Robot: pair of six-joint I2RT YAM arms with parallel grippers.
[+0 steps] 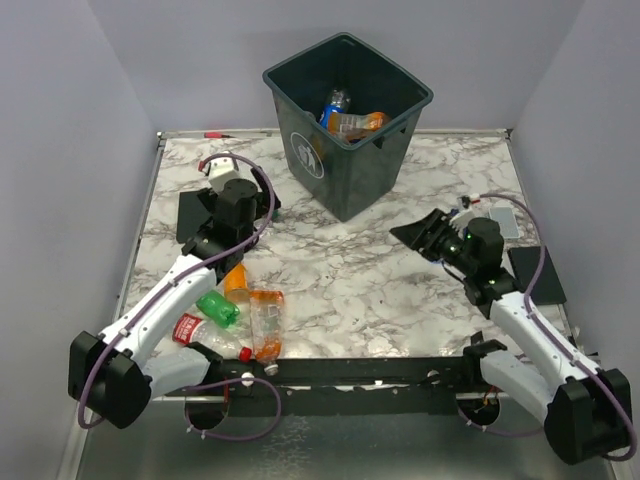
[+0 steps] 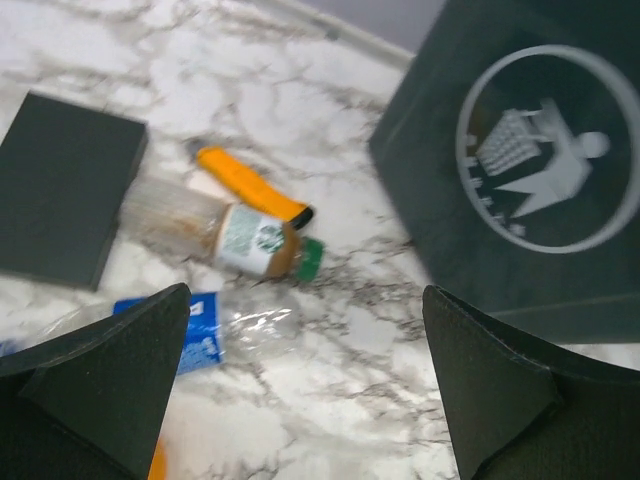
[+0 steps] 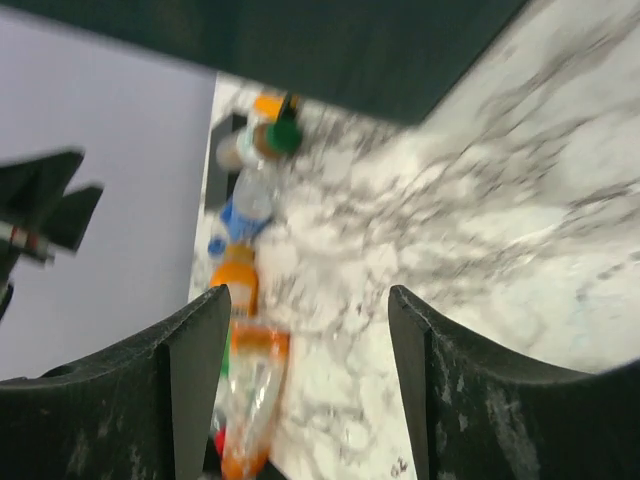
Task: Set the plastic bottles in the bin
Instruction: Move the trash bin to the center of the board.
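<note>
Seen from above, the left arm (image 1: 170, 290) reaches forward from its base at the near left corner, forearm angled inward and wrist tipped downward. The left claw (image 2: 305, 295) is spread wide, its two dark fingers (image 2: 110, 380) far apart with nothing between them. The right arm (image 1: 525, 330) rises from the near right corner and leans inward, its wrist turned so the right claw (image 3: 308, 298) points left, toward the middle. Its scuffed dark pads (image 3: 180, 390) stand parted and grip nothing. The two arms are well apart.
</note>
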